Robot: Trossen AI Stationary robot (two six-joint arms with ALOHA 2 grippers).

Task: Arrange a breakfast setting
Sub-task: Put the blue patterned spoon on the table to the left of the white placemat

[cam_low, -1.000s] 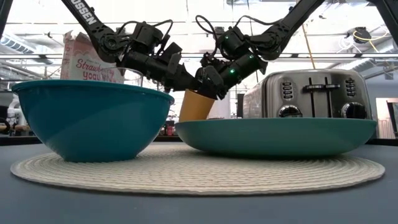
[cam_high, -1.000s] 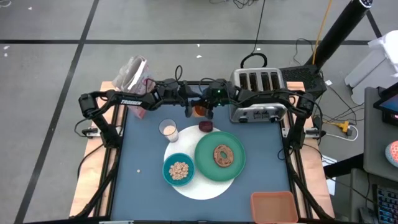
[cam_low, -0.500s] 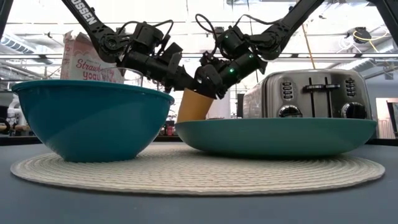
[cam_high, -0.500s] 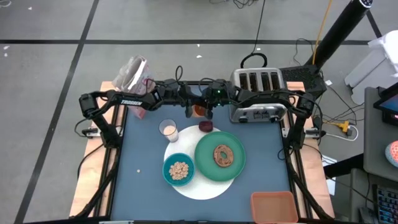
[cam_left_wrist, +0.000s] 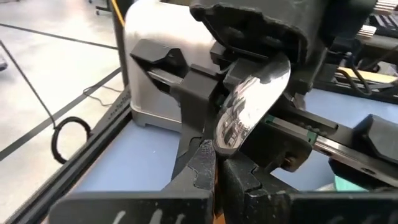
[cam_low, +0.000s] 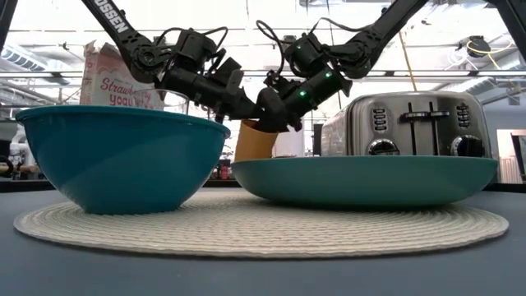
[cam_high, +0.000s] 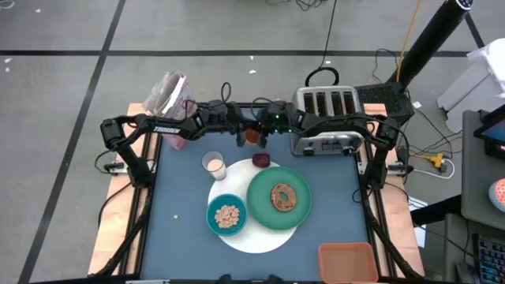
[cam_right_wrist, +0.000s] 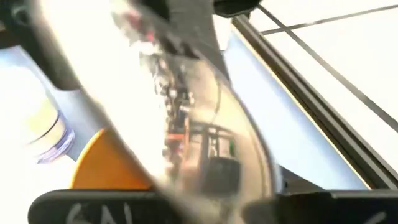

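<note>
My left gripper (cam_high: pixel 239 136) and my right gripper (cam_high: pixel 264 136) meet tip to tip above the orange cup (cam_high: pixel 252 136) at the far middle of the table. My left gripper (cam_left_wrist: pixel 215 171) is shut on the silver spoon (cam_left_wrist: pixel 249 106). My right gripper is open, its fingers (cam_left_wrist: pixel 189 99) standing either side of the spoon's bowl (cam_right_wrist: pixel 205 124). On the round white mat (cam_high: pixel 260 237) sit the teal bowl (cam_high: pixel 227 214) and the green plate (cam_high: pixel 298 217) with the brown ring bread (cam_high: pixel 282 196). The milk glass (cam_high: pixel 214 165) and the dark-red fruit (cam_high: pixel 260 160) stand at the mat's far edge. My left gripper pinches the spoon between its two fingers just below the narrow end of the bowl (cam_left_wrist: pixel 217 149). The spoon's bowl sticks out past the fingertips toward my right gripper, clear of the table. The handle is hidden behind the fingers.
The silver toaster (cam_high: pixel 327 118) stands at the far right, close beside my right arm. A pink-and-white bag (cam_high: pixel 167 95) stands at the far left. The orange tray (cam_high: pixel 347 260) lies at the near right corner. Bare blue table lies at the near left.
Both grippers have barely moved, keeping together above the orange cup.
</note>
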